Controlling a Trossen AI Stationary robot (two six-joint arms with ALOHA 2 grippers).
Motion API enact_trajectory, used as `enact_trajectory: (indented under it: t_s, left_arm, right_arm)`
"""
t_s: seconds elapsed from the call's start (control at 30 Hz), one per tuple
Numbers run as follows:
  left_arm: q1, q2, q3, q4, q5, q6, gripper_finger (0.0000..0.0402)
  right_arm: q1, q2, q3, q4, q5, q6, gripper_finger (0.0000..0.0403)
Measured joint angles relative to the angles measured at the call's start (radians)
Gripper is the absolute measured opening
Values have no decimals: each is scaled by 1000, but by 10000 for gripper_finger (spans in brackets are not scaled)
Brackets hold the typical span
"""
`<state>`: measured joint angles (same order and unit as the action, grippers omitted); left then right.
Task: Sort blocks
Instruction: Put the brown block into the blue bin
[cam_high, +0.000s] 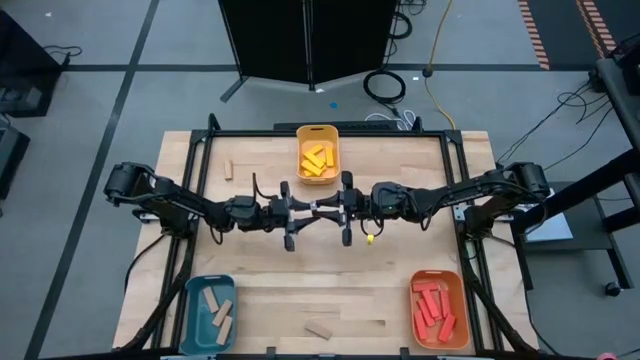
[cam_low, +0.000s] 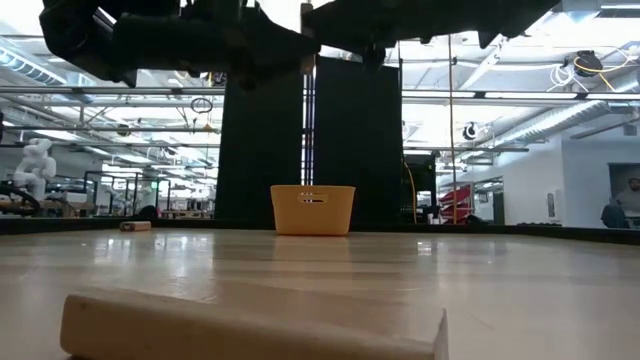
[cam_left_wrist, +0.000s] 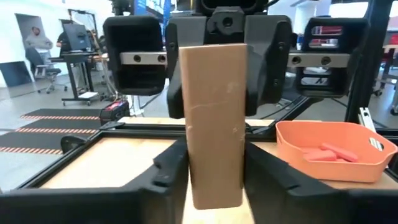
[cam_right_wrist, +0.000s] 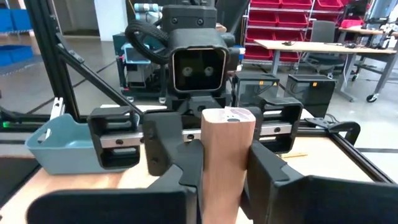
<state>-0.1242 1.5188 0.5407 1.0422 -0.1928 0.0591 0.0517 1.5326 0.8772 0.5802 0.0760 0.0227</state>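
Overhead, both hands (cam_high: 318, 211) pinch one tan block (cam_left_wrist: 213, 121) between them.

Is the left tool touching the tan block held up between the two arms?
Touching. In the left wrist view, the left tool has its dark fingers pressed against both sides of the tan block, no gap visible.

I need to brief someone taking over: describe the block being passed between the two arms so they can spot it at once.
Look above the middle of the wooden table, just in front of the yellow tray, where the two arms meet. The left hand and right hand face each other there, both clamped on one plain tan wood block. It is the only block held in the air; the rest lie in trays or on the table.
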Motion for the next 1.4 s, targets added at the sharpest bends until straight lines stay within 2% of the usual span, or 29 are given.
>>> enact_trajectory:
  t_s: [0.07,0.1,0.47,0.6,0.7,0.77,0.87,0.97,1.03,1.13,1.23,1.4]
  left_arm:
    - [0,0,0,-2,-4,-6,93]
    - [0,0,0,-3,-4,-6,88]
    - [-1,-38,0,2,-26,11,88]
    - [-1,-132,0,-121,-54,4,88]
    - [-1,-235,21,-367,-90,-67,88]
    - [-1,-304,58,-602,-97,-172,88]
    - [-21,-390,151,-1011,-74,-410,88]
    - [-82,-425,248,-1367,-13,-651,88]
    - [-144,-429,300,-1534,12,-850,88]
    - [-267,-429,355,-1658,83,-1136,88]
    - [-414,-429,376,-1661,100,-1348,88]
    - [-645,-412,385,-1671,2,-1699,88]
  right_arm:
    - [0,0,0,-11,-2,-7,53]
    - [0,0,0,-18,-2,-11,59]
    - [-10,-39,0,-80,5,-5,167]
    - [-19,-86,0,-180,5,-28,201]
    - [-21,-119,0,-274,5,-42,217]
    - [-22,-132,0,-312,5,-43,222]
    - [-22,-134,0,-354,4,-43,225]
    - [-22,-126,0,-385,4,-44,226]
    - [-22,-119,0,-410,3,-46,226]
    - [-22,-102,0,-417,1,-46,226]
    - [-21,-78,0,-415,1,-46,226]
    - [-12,-47,0,-413,-3,-37,226]
